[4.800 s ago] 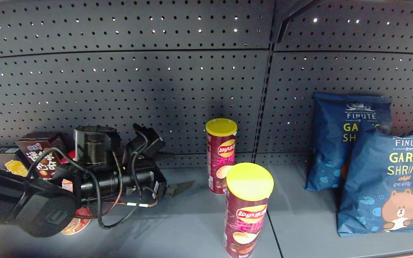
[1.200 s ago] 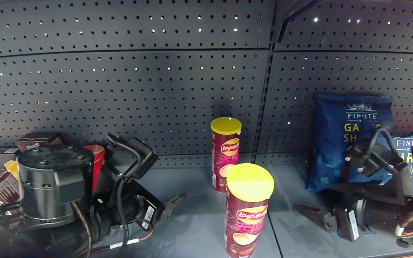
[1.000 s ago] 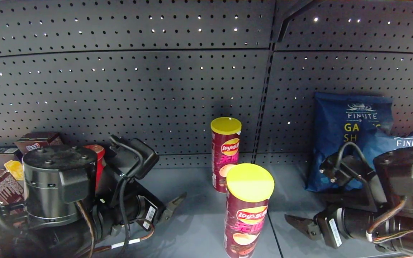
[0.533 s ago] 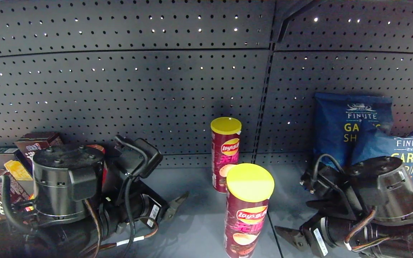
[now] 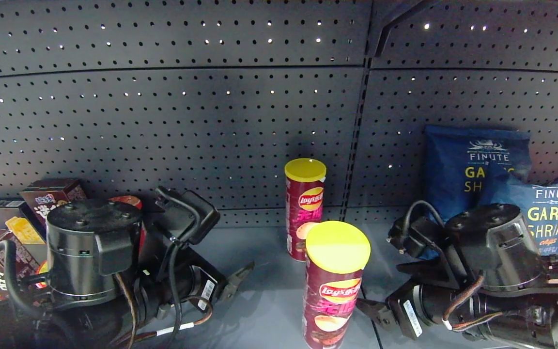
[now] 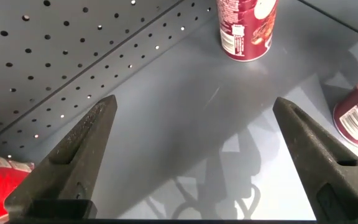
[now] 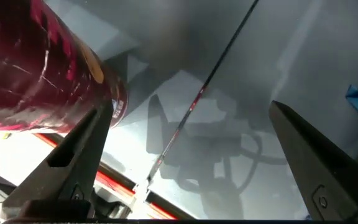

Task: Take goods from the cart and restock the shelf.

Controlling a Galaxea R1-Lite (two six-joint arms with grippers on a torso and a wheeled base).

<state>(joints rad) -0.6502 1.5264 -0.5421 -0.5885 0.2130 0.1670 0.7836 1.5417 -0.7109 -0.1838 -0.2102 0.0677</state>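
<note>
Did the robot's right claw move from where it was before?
Yes. The right claw slid left along the shelf, away from the blue bags, and is now close beside the front can.

front can (image 5: 337, 286) base cut off by frame bottom; left arm (image 5: 90, 252) covers most of a red item (image 5: 126, 199); right arm (image 5: 497, 257) hides lower halves of blue bags (image 5: 472, 169)

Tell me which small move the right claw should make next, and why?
Probably slide the right claw sideways toward the front can until the can is between its fingers. The claw is open and low over the shelf, but the can stands beyond one finger, outside the gap, so closing now would likely miss it.
</note>
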